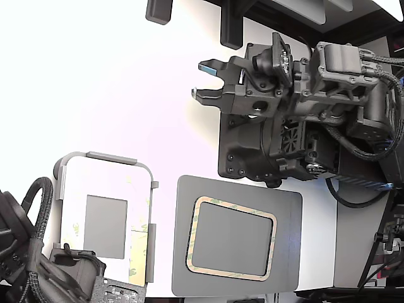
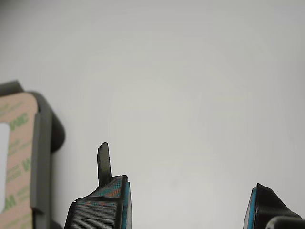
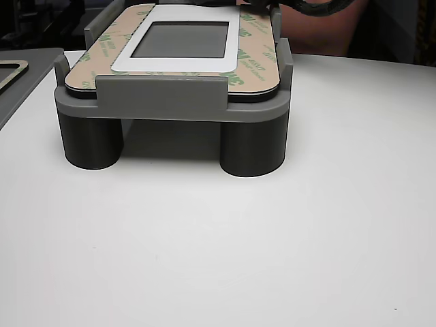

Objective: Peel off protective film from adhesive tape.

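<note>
My gripper (image 1: pixel 199 79) hangs over the bare white table, jaws open and empty, up and to the exterior view's right of the grey fixture (image 1: pixel 104 158). In the wrist view the gripper (image 2: pixel 183 210) shows two spread fingertips (image 2: pixel 100 205) with nothing between them. The fixture holds a white panel (image 1: pixel 101 180) with a dark window. Pale-yellow protective film (image 1: pixel 137 252) with green marks lies flat along the panel's edge. It also shows in the wrist view (image 2: pixel 19 157) and the other view (image 3: pixel 255 54). The adhesive tape under it is hidden.
A grey tray (image 1: pixel 290 252) carrying a tan rounded ring (image 1: pixel 233 206) with green marks lies to the exterior view's right of the fixture. A second arm with black cables (image 1: pixel 25 252) reaches in at the exterior view's lower left, over the fixture's end. The fixture stands on round legs (image 3: pixel 252 146).
</note>
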Robot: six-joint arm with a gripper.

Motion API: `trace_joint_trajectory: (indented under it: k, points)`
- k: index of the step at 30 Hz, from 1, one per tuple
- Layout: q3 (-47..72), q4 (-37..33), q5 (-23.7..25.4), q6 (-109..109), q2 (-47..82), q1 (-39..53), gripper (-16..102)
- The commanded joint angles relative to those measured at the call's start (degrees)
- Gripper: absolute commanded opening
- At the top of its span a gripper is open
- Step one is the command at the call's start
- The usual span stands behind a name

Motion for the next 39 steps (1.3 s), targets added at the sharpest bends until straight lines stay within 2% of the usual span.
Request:
trace_joint_trajectory:
  k: [1,4,5,7,9,11,12,14,18,21,29,39]
  points:
    - [-4.5,-1.2,-0.1,-1.1,-2.5,-0.2,100]
    - [-11.2,1.4,0.3,-7.1,-8.3,2.5,98]
    - [-12.4,1.3,1.2,-8.3,-9.2,3.8,87]
    - [-14.2,1.0,1.1,-12.9,-10.9,5.1,57]
    - [-14.9,1.2,-1.6,-22.8,-12.0,5.2,34]
    - [-15.4,1.7,-3.2,-31.5,-13.5,5.2,17]
    - [-15.6,2.0,-3.5,-35.4,-14.0,5.2,-9]
    - [-14.4,1.3,-3.4,-43.3,-14.1,6.0,-10]
    - [-10.7,-4.1,3.3,-52.9,-12.9,12.9,-10]
    - [-12.8,-4.0,6.5,-58.3,-17.6,18.4,-10]
    - [-13.8,-10.5,7.3,-78.7,-27.4,26.7,-10]
    - [-20.1,-15.1,6.5,-87.0,-41.7,33.7,-10]
